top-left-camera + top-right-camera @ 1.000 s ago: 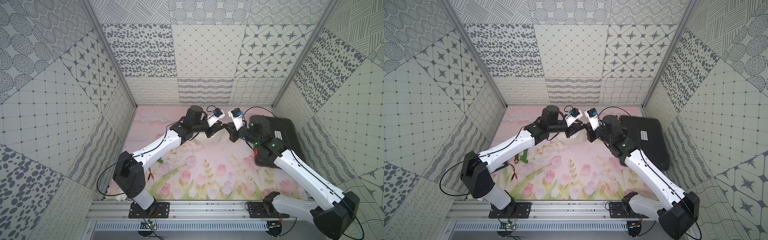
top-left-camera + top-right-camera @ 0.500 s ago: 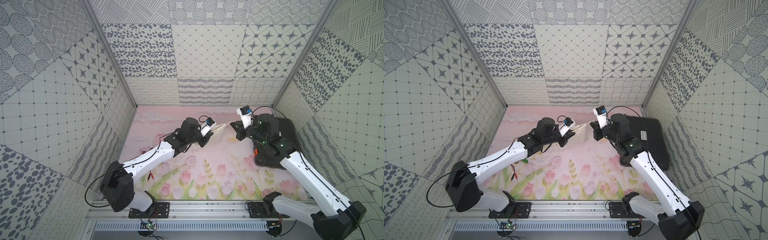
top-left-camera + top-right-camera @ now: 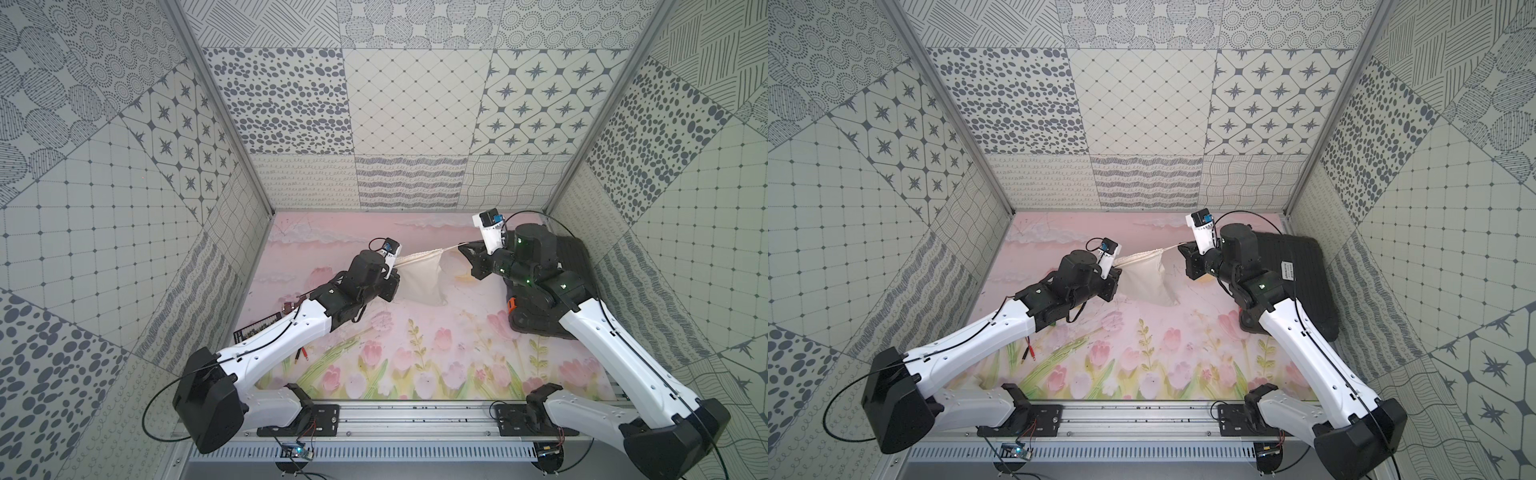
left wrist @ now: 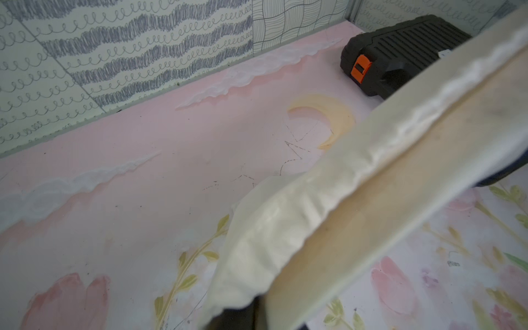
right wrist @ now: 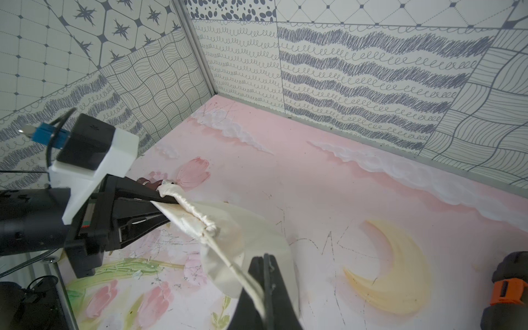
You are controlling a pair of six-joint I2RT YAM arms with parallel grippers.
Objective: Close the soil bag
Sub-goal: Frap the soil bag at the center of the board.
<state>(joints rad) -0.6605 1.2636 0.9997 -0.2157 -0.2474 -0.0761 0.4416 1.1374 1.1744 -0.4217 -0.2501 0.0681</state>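
Mid-frame in both top views, cream cloth drawstring soil bag (image 3: 419, 282) is strung between left gripper (image 3: 395, 268), clamped on its gathered neck, and right gripper (image 3: 462, 248), pinched tight on thin pale cord (image 3: 449, 249), so a harder pull could slip cord or neck free.

Shows the bag (image 4: 285, 228) only as a cropped blur in the left wrist view. Loses much of the black case (image 3: 575, 257) (image 3: 1304, 266) behind the right arm (image 3: 602, 340) in both top views. Cannot identify the dark card (image 3: 259, 332) or red-tipped leads (image 3: 302, 354) by the left arm (image 3: 282, 340).
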